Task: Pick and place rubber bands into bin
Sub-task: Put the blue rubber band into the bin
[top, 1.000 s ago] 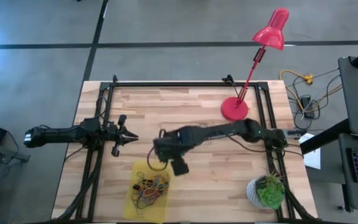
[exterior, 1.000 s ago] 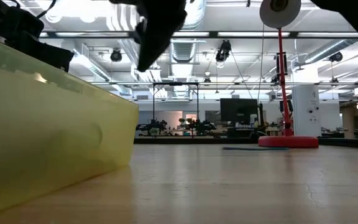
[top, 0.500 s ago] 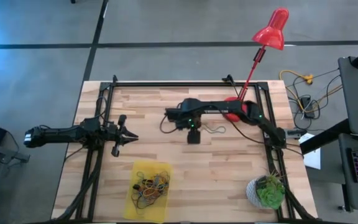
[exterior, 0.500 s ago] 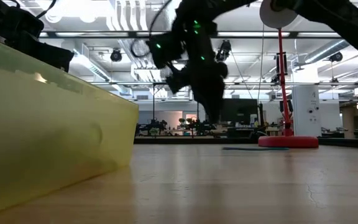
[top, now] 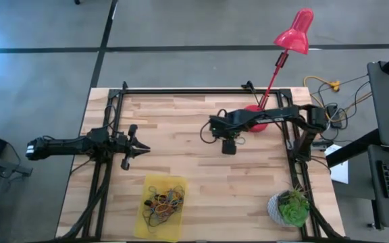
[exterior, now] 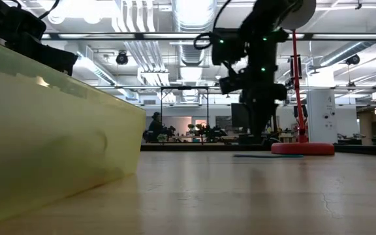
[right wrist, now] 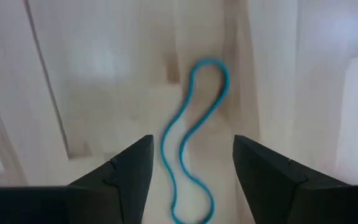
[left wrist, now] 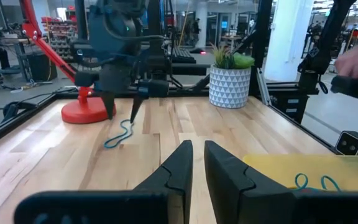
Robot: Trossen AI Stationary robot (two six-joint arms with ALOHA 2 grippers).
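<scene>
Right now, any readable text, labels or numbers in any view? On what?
None readable in any view.
The yellow bin, red desk lamp and white planter carry no visible lettering.
Room background in the low view: signs or screens, if any, are too small and blurred to read.
The right gripper, open over a blue rubber band, and the left gripper show no markings.

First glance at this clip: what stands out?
The right tool hangs open over a lone blue rubber band on the wood beside the red lamp's base. The yellow bin at the near edge already holds a tangle of bands. The left tool waits at the left side.
</scene>
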